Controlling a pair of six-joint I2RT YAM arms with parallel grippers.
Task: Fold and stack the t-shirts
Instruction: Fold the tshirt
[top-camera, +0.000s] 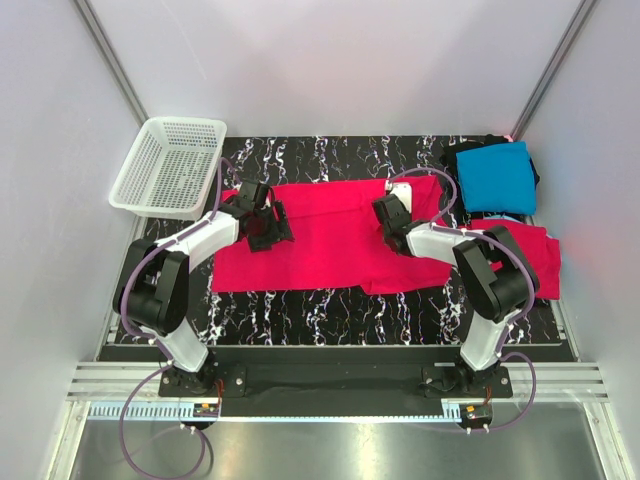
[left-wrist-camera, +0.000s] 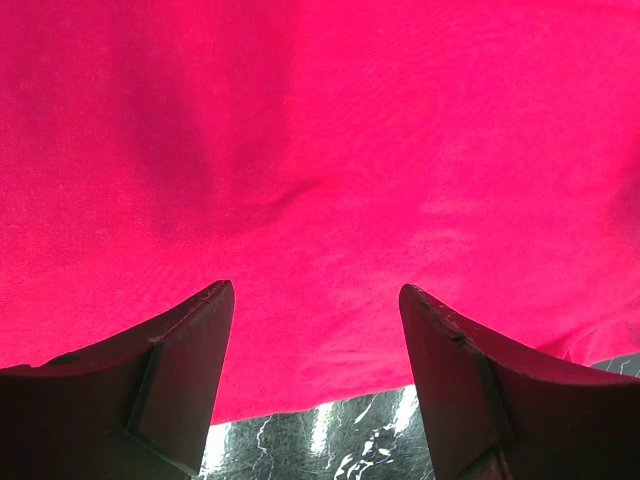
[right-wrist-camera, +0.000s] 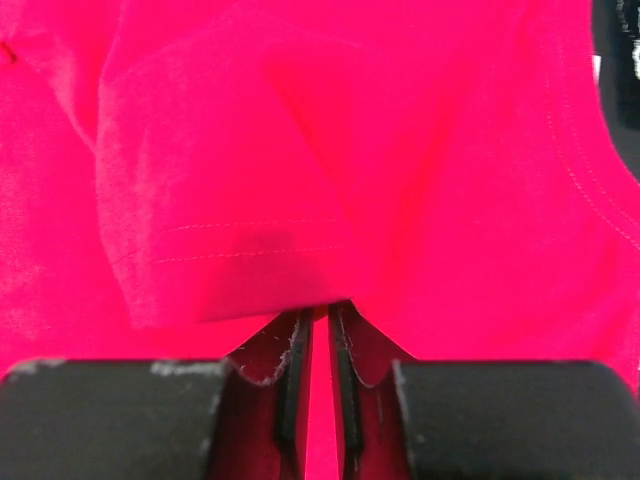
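Observation:
A bright pinkish-red t-shirt (top-camera: 330, 240) lies spread flat across the middle of the table. My left gripper (top-camera: 262, 226) is open over its left part. In the left wrist view its jaws (left-wrist-camera: 315, 300) stand wide apart just above the red cloth (left-wrist-camera: 320, 150), near the cloth's edge. My right gripper (top-camera: 390, 213) is shut on the shirt's back right part. In the right wrist view (right-wrist-camera: 320, 312) a fold of red cloth (right-wrist-camera: 230, 230) is pinched and covers the fingertips. A second red t-shirt (top-camera: 535, 255) lies at the right. A folded turquoise t-shirt (top-camera: 497, 177) rests on a black one (top-camera: 466, 150) at the back right.
A white mesh basket (top-camera: 168, 165) stands at the back left, just beyond the left arm. The table top is black marble pattern (top-camera: 330, 310), and a strip of it shows between the left fingers (left-wrist-camera: 320, 440). Grey walls close in the left and right sides.

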